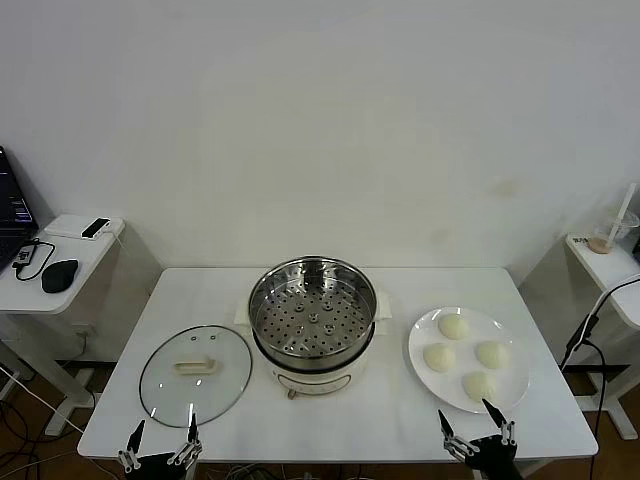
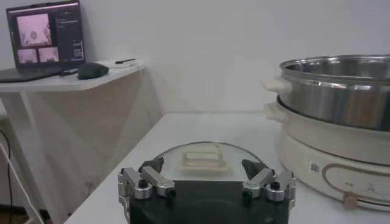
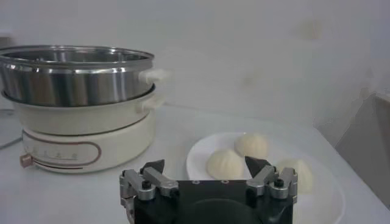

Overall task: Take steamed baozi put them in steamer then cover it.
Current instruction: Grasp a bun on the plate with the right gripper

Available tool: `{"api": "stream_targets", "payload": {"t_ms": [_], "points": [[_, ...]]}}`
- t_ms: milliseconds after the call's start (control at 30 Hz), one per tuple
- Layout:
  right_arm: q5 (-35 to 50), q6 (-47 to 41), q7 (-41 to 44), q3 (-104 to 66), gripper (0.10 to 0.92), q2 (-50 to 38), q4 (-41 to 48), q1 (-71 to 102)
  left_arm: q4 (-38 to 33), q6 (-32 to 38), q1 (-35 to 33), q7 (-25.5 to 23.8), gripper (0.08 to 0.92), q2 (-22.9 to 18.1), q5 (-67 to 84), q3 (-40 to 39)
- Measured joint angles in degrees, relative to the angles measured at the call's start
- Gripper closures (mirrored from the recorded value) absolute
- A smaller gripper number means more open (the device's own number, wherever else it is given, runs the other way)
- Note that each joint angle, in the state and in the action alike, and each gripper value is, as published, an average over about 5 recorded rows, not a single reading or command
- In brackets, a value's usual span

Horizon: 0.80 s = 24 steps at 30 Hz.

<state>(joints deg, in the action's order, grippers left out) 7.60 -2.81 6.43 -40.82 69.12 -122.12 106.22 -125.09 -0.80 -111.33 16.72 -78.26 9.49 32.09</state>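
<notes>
The steamer [image 1: 313, 322], a shiny steel pot with a perforated tray on a cream base, stands mid-table and holds nothing; it also shows as the steamer [image 2: 341, 115] and the steamer [image 3: 79, 103]. Several cream-white baozi [image 1: 454, 326] lie on a white plate [image 1: 420, 345] to its right, seen closer as baozi [image 3: 225, 163]. A glass lid [image 1: 195, 372] with a cream handle [image 2: 203, 157] lies flat to the steamer's left. My left gripper [image 1: 160, 437] hangs open at the front edge before the lid. In front of the plate my right gripper [image 1: 476, 424] is open too.
A side desk at the left carries a laptop [image 2: 46, 36], a mouse [image 1: 60, 274] and cables. Another small table with a cup [image 1: 603, 240] stands at the right. A bare white wall runs behind the table.
</notes>
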Motion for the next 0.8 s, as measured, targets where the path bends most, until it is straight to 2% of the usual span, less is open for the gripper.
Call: {"api": "stream_targets", "payload": {"t_ms": [367,800], "points": [[-10.7,-4.7,7.7,-3.6,0.203,-9.6,4.8,-11.0,-2.2,-1.8,0.4,-0.3,0.177,-0.1,-1.4,0.7],[-23.0,-5.6,27.8,5.1,0.203,-29.6,20.6,-35.6,-3.4,-2.3,0.1,-0.9,0.177,-1.5,-5.1,1.0]]}}
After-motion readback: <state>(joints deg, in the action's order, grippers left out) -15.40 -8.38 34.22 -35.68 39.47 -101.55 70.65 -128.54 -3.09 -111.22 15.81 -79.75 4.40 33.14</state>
